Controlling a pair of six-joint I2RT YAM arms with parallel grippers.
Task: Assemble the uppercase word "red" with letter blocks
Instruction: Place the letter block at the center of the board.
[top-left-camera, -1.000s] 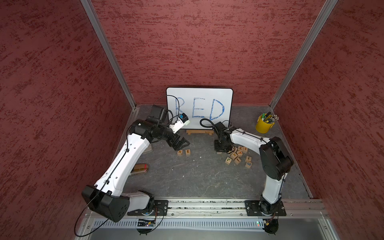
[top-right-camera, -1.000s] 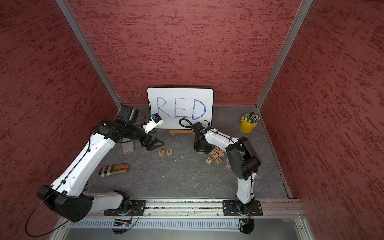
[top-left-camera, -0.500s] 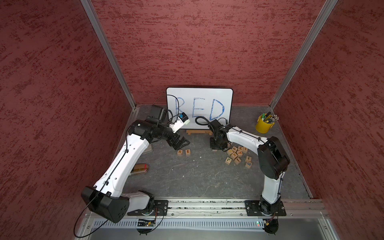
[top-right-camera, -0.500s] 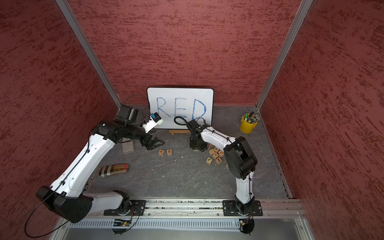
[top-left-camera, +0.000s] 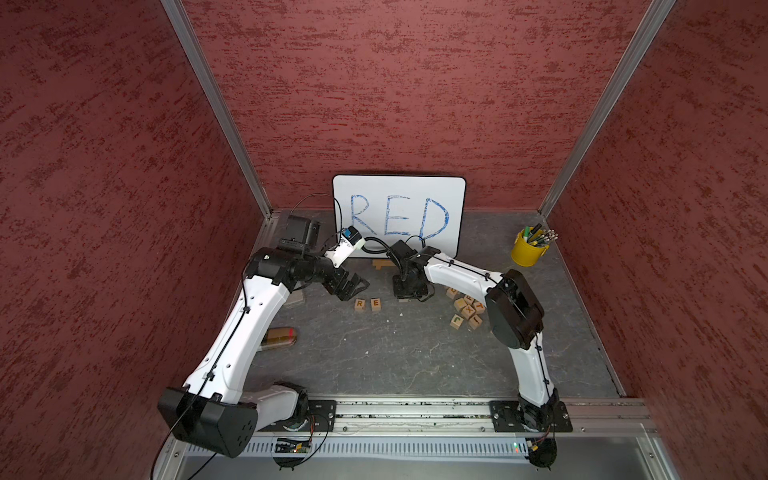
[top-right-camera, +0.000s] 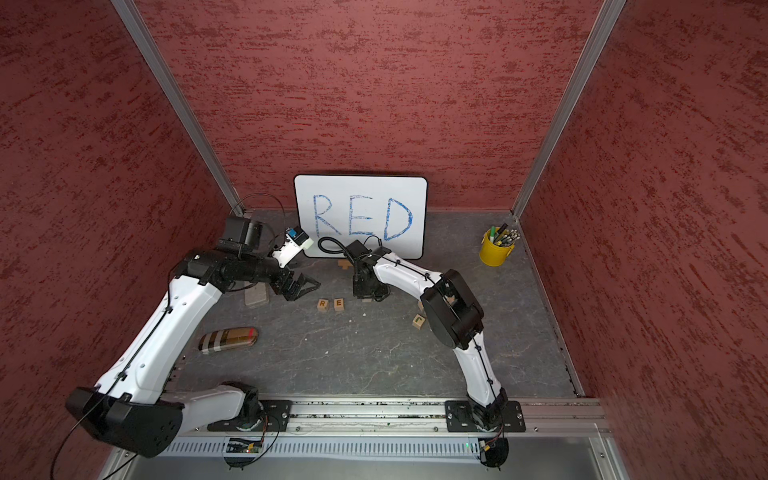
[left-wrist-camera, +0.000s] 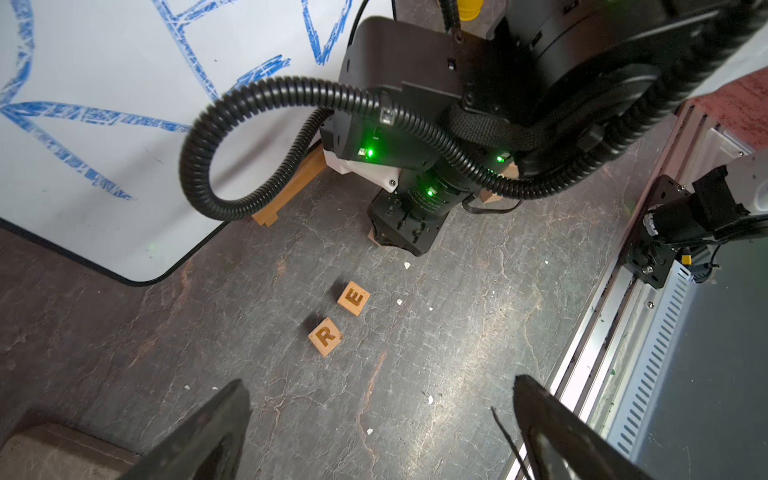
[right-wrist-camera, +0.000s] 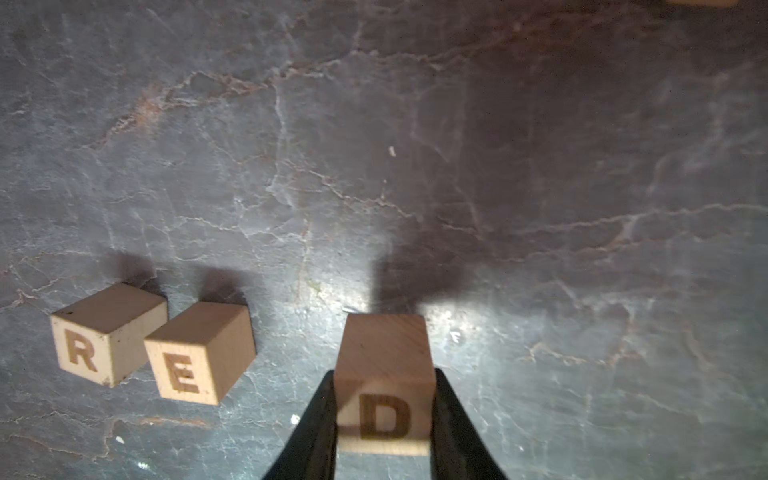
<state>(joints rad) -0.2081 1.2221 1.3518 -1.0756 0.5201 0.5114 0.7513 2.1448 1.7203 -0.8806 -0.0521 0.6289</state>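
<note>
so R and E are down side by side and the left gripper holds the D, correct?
No: the right gripper holds the D block, as the right wrist view shows; the left gripper is open. The R block and E block are down side by side.

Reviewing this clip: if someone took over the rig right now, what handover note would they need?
Grips: left pincer open and empty, above the table near the R block; right pincer shut on the D block.
Done: R block and E block lie side by side, the E slightly turned.
Now: the D block is held past the E with a gap; whether it touches the table is unclear.
Left: close that gap, align the D, release.
</note>
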